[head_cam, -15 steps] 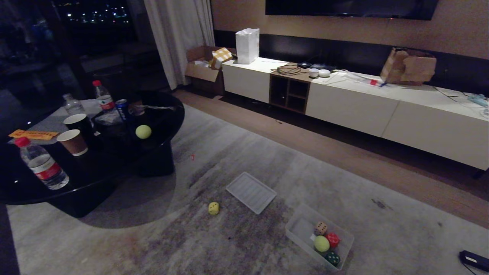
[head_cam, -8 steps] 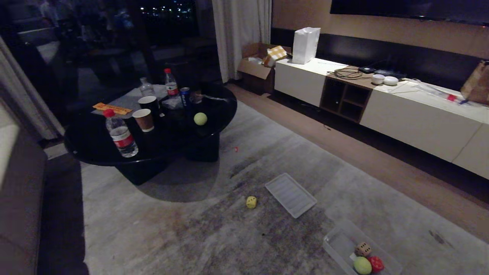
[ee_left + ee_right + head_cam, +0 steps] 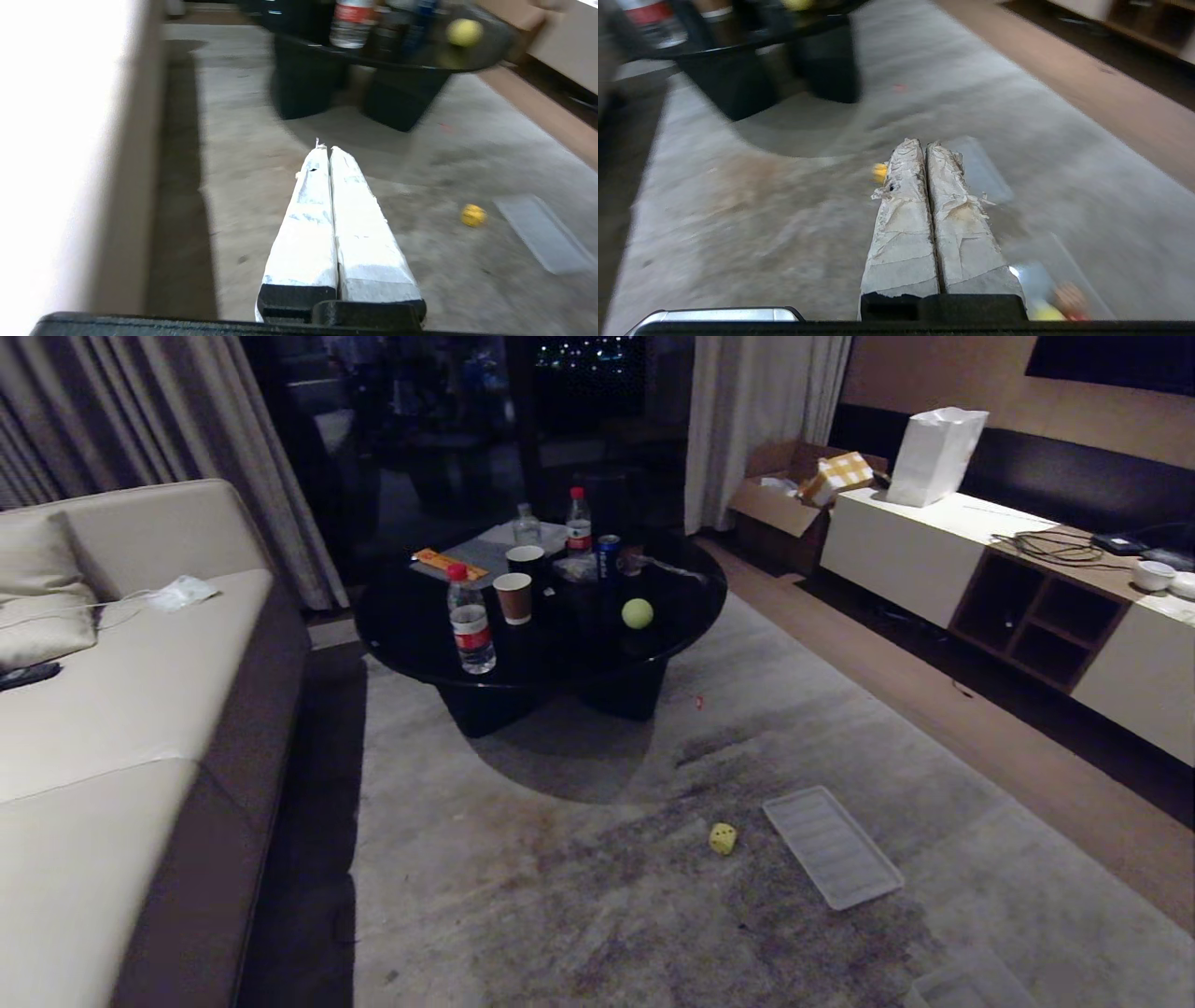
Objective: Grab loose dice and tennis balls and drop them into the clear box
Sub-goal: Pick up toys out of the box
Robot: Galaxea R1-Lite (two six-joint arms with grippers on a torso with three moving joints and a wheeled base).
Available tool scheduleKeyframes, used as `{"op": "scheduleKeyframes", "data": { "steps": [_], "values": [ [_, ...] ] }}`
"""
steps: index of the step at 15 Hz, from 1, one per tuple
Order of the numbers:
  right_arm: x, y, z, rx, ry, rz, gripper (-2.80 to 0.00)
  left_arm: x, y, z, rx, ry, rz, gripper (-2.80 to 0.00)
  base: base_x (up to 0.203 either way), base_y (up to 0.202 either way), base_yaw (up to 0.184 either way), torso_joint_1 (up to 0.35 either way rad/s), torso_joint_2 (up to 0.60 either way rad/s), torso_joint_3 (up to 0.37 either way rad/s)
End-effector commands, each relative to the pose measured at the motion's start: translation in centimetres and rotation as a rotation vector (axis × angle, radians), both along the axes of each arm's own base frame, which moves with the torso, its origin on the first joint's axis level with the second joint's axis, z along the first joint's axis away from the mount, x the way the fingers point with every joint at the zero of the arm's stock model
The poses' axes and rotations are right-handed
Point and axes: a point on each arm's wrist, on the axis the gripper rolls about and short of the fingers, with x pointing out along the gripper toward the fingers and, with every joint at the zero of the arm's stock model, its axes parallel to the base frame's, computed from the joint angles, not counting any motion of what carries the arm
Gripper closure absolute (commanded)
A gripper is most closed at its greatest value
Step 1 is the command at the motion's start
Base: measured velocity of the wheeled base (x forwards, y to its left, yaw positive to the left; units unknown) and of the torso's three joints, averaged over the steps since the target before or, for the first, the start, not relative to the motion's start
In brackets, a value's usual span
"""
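One yellow die (image 3: pixel 722 838) lies loose on the rug, also in the left wrist view (image 3: pixel 473 215) and half hidden behind a finger in the right wrist view (image 3: pixel 879 172). A tennis ball (image 3: pixel 638 613) rests on the round black table (image 3: pixel 411 635), seen too from the left wrist (image 3: pixel 464 31). Only a corner of the clear box (image 3: pixel 966 982) shows at the head view's lower right; in the right wrist view the box (image 3: pixel 1036 280) holds a yellow-green ball (image 3: pixel 1045 311) and a reddish die (image 3: pixel 1069 296). My left gripper (image 3: pixel 327 149) and right gripper (image 3: pixel 923 143) are shut and empty, high over the rug.
A ribbed translucent lid (image 3: pixel 833 847) lies beside the yellow die. Bottles (image 3: pixel 470 625), paper cups (image 3: pixel 513 596) and a can (image 3: pixel 608 555) stand on the table. A beige sofa (image 3: pixel 121 709) fills the left side; a white low cabinet (image 3: pixel 934 551) runs along the right wall.
The whole head view has swung left, so the camera turned: the sofa has come into view and the clear box has slid to the lower right edge. The arms have moved a little.
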Motion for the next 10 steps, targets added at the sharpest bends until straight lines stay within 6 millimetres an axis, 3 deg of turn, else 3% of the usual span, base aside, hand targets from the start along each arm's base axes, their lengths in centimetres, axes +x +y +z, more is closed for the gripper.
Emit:
{"op": "scheduleKeyframes", "data": {
  "steps": [1,6,10],
  "values": [
    [0.07,0.00,-0.20,0.001,0.008,0.000,0.00,0.02,0.00,-0.03,-0.001,0.002,0.001,0.00,0.002,-0.008,0.163,0.001,0.00,0.001],
    [0.07,0.00,-0.21,0.002,0.009,0.001,0.00,0.01,0.00,-0.03,-0.001,0.001,0.001,0.00,0.001,-0.009,0.139,0.002,0.00,0.001],
    [0.07,0.00,-0.19,0.002,0.007,-0.001,0.00,0.02,0.00,-0.03,-0.001,0.002,0.001,0.00,0.000,0.000,0.000,0.000,0.00,0.000]
  ]
}}
